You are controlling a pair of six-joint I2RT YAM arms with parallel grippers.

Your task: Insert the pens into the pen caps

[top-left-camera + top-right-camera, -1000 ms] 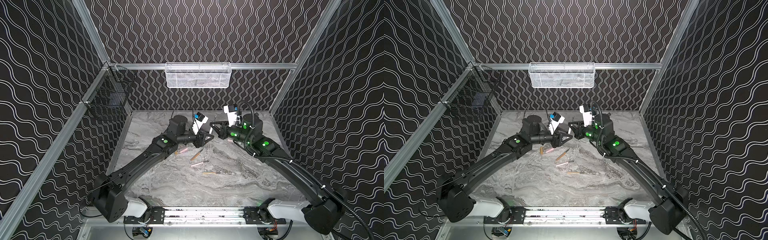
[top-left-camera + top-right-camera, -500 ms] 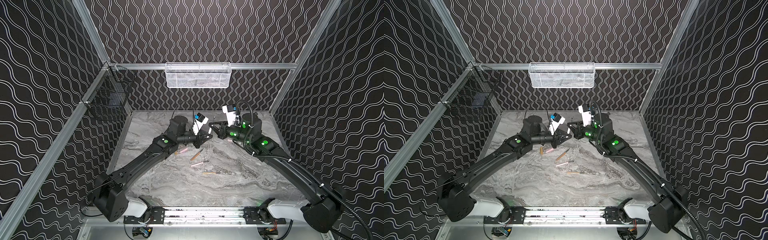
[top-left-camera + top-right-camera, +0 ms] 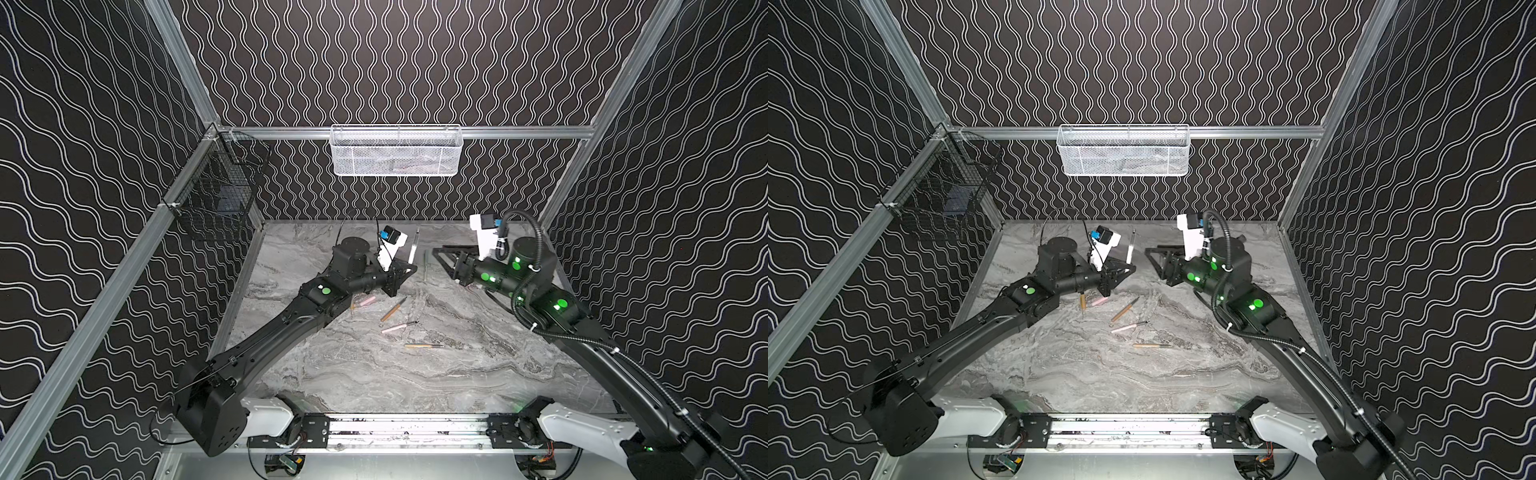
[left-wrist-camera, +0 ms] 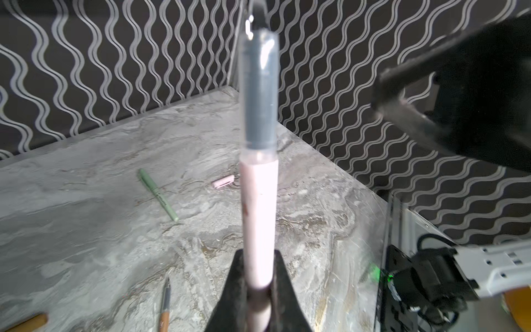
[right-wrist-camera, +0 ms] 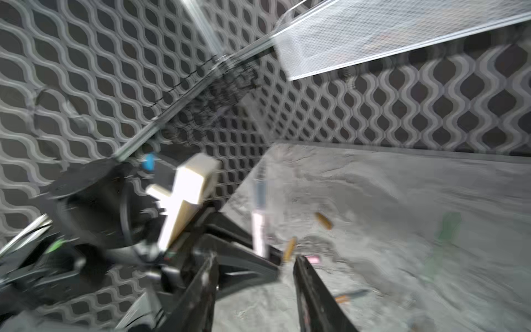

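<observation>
My left gripper (image 4: pixel 260 287) is shut on a pale pink pen (image 4: pixel 260 218) and holds it upright above the table. No pen cap covers the pen's dark far end. Both top views show the left gripper (image 3: pixel 409 270) (image 3: pixel 1129 269) at the back middle. My right gripper (image 3: pixel 440 257) (image 5: pixel 254 264) hangs open a short way right of the uncapped pen (image 5: pixel 260 230), with nothing between its fingers. Loose on the table lie two brown pens (image 3: pixel 392 309) (image 3: pixel 422 345), a pink pen (image 3: pixel 399 327), a green pen (image 4: pixel 158 194), a pink cap (image 3: pixel 1099 300) and a brown cap (image 3: pixel 1083 300).
A white mesh basket (image 3: pixel 395 151) hangs on the back wall above the table. A black wire basket (image 3: pixel 216 195) hangs on the left rail. Patterned walls close in the marble table (image 3: pixel 374 382) on three sides. Another pink cap (image 4: pixel 222 181) lies near the green pen.
My right gripper has opened and drawn back to the right, away from the pen. My left gripper has closed on the pen and keeps it upright.
</observation>
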